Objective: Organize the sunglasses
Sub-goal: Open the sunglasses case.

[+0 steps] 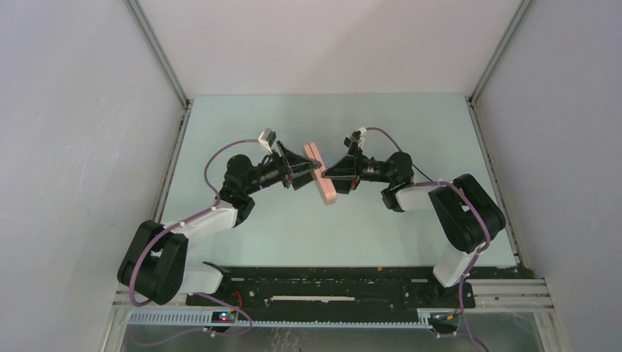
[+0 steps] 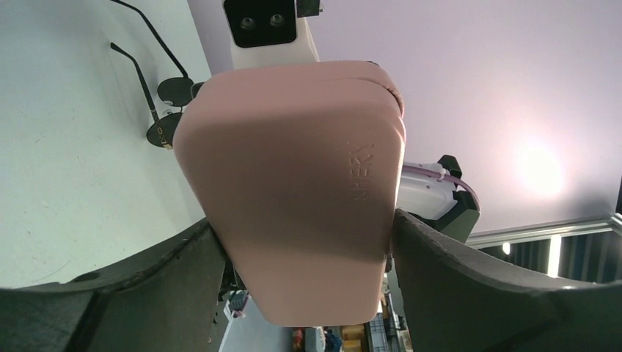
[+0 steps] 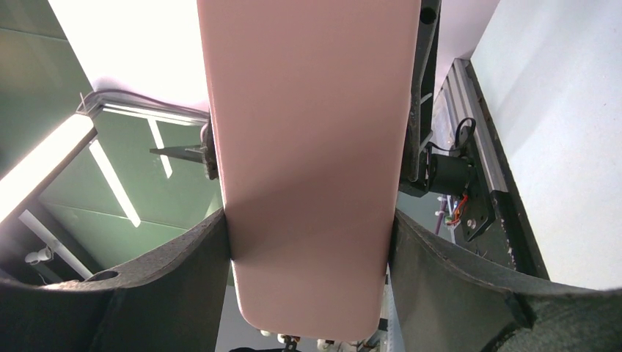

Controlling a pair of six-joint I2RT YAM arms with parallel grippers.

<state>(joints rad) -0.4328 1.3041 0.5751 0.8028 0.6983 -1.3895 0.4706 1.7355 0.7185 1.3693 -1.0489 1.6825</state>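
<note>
1. Top external view.
   - Pink case [image 1: 327,192]: held above the bench [image 1: 308,227], between the two arms.
   - Left end effector [image 1: 312,170]: clamped on the case from the left.
   - Right end effector [image 1: 334,172]: clamped on it from the right.
   - Sunglasses: not made out here, probably hidden under the right arm.

2. Left wrist view.
   - Pink case [image 2: 293,198]: fills the frame, one rounded end toward the lens. The lid seam shows along its right edge.
   - Left end effector [image 2: 304,224]: both fingers press the case's sides, so it is gripping, not open.
   - Sunglasses [image 2: 174,89]: lying on the bench [image 2: 73,183] beyond the case. The lenses are just beside the case's outline and the slim arms stretch away unfolded. Nothing touches them.

3. Right wrist view.
   - Pink case [image 3: 308,161]: long flat face, upright in frame.
   - Right end effector [image 3: 308,227]: fingers bear on both long edges, gripping the case.
   - Bench [image 3: 565,147]: to the right, well below.

4. Handling note (judgement).
   - The step appears to be opening the case.
   - One end effector should anchor the base half while the other works the lid at the seam, with no twisting against each other.
   - Hold the case level and clear of the sunglasses below.
   - The unfolded arms will likely need folding before the sunglasses fit inside.
</note>
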